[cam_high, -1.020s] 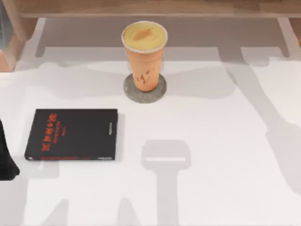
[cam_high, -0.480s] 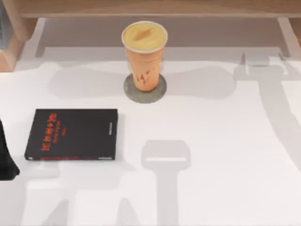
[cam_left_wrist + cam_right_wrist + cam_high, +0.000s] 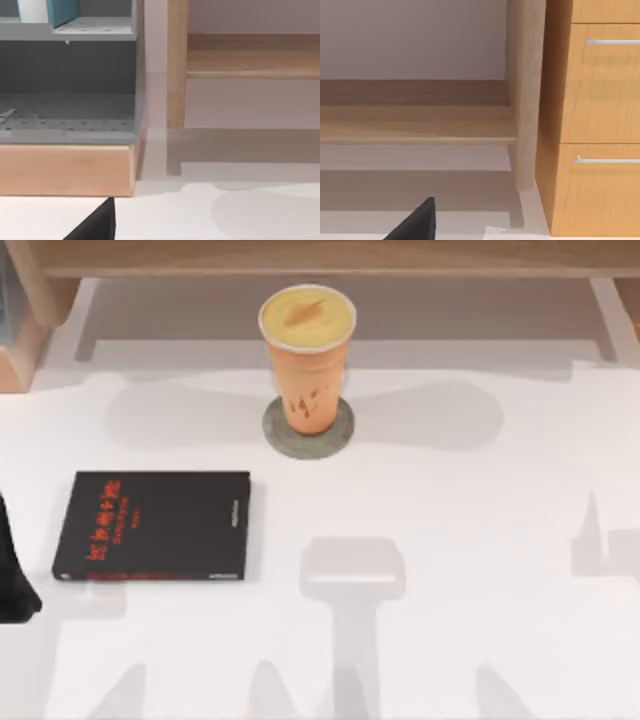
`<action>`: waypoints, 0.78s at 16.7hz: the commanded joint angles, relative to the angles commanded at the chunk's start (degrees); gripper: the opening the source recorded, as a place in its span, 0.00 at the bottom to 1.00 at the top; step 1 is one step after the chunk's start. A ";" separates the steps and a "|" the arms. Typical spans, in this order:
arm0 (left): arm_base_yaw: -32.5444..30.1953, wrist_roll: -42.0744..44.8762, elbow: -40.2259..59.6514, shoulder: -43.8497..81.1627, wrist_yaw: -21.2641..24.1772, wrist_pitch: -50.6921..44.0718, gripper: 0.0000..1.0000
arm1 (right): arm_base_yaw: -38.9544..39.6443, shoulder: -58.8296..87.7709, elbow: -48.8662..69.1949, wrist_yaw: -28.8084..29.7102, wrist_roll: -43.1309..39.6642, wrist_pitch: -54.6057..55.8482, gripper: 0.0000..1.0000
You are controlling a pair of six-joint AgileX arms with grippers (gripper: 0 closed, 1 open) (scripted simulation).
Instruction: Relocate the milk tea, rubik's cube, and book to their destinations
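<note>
Milk tea (image 3: 306, 355) upright on round grey coaster (image 3: 308, 428) at table's far middle; black book (image 3: 152, 526) flat at left. Jaw state of either arm: cannot tell. Advise confirming cup centred on coaster, then holding both arms clear to avoid tipping it.

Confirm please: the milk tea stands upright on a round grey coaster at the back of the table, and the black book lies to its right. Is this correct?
One detail is wrong. In the top view the black book lies to the left of the milk tea, nearer the front. The cup does stand upright on the round grey coaster.
</note>
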 joint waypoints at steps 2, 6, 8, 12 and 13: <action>0.00 0.00 0.00 0.00 0.00 0.00 1.00 | -1.74 -7.61 -7.52 -1.90 -0.07 -0.31 1.00; 0.00 0.00 0.00 0.00 0.00 0.00 1.00 | -4.08 -15.51 -15.34 -4.52 -0.14 -0.77 1.00; 0.00 0.00 0.00 0.00 0.00 0.00 1.00 | -4.23 -15.95 -15.78 -4.71 -0.15 -0.81 1.00; 0.00 0.00 0.00 0.00 0.00 0.00 1.00 | -4.23 -15.95 -15.78 -4.71 -0.15 -0.81 1.00; 0.14 -0.03 0.54 0.57 0.17 0.24 1.00 | -4.23 -15.95 -15.78 -4.71 -0.15 -0.81 1.00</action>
